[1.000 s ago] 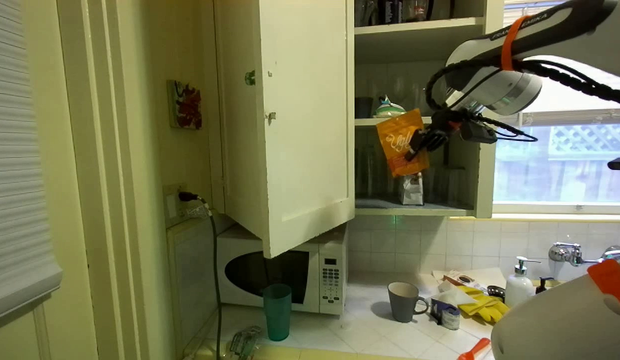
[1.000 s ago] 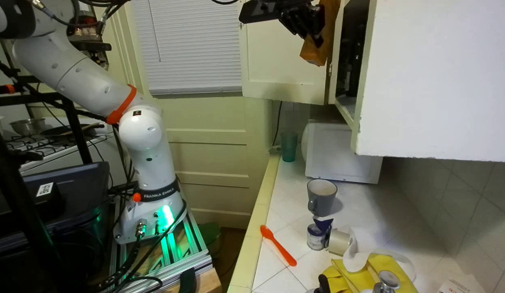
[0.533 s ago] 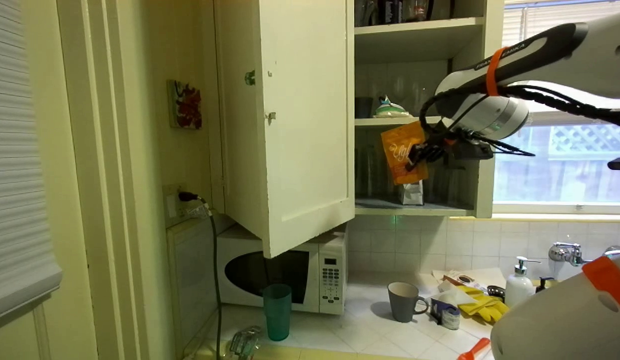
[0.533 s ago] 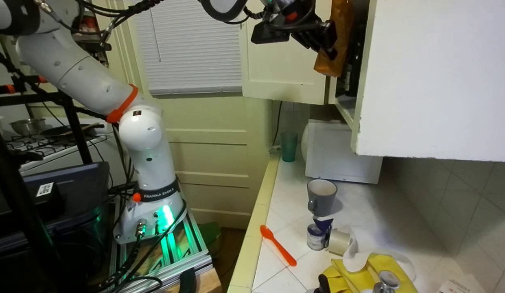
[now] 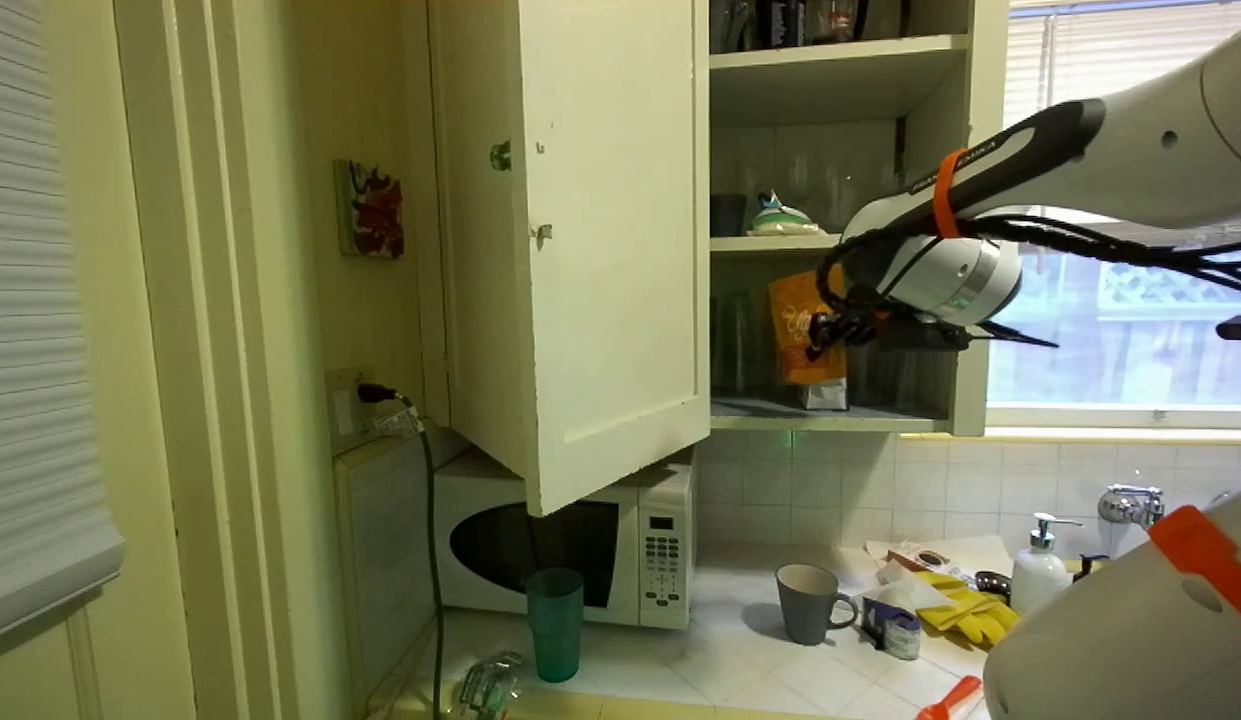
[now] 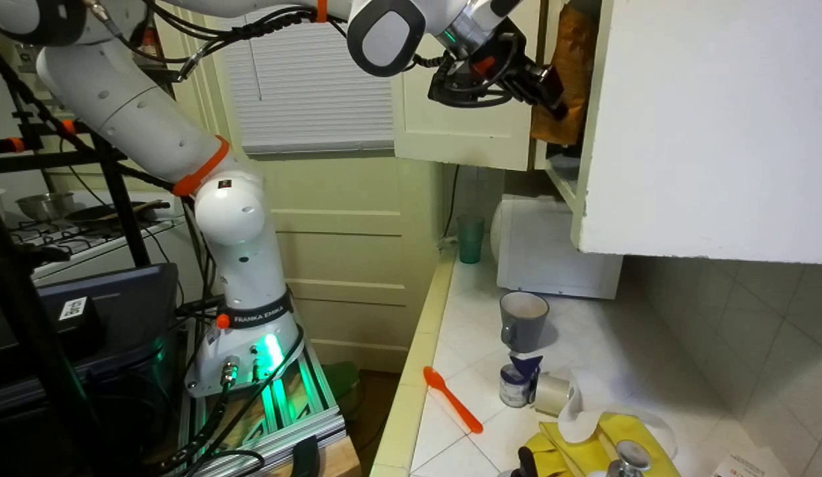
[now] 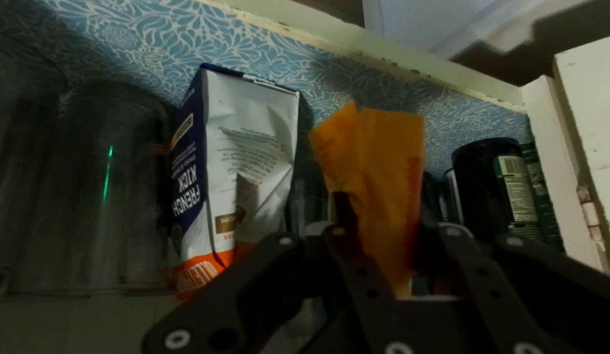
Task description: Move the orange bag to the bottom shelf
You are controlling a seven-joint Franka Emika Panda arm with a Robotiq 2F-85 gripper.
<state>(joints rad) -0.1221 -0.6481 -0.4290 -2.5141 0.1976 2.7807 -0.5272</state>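
Observation:
The orange bag (image 5: 805,368) hangs upright in the cupboard opening, also in an exterior view (image 6: 573,73) and the wrist view (image 7: 383,157). My gripper (image 5: 818,342) is shut on it, with the fingers on either side of the bag in the wrist view (image 7: 376,221). In an exterior view the fingertips (image 6: 556,109) press on the bag's lower part. The bottom shelf (image 5: 760,408) lies just below the bag, with a visible gap. Its blue patterned lining (image 7: 137,44) and cream edge show in the wrist view. The fingertips are partly hidden by the bag and darkness.
A white and blue package (image 7: 250,123) stands on the bottom shelf beside the bag. Glasses (image 7: 113,196) and a dark can (image 7: 486,182) stand around it. The middle shelf board (image 5: 765,243) is above. The open cupboard door (image 5: 620,250) stands to one side.
My gripper has moved down with the orange bag and further into the cupboard opening. The bag is more upright and nearer the bottom shelf. The grip has stayed shut.

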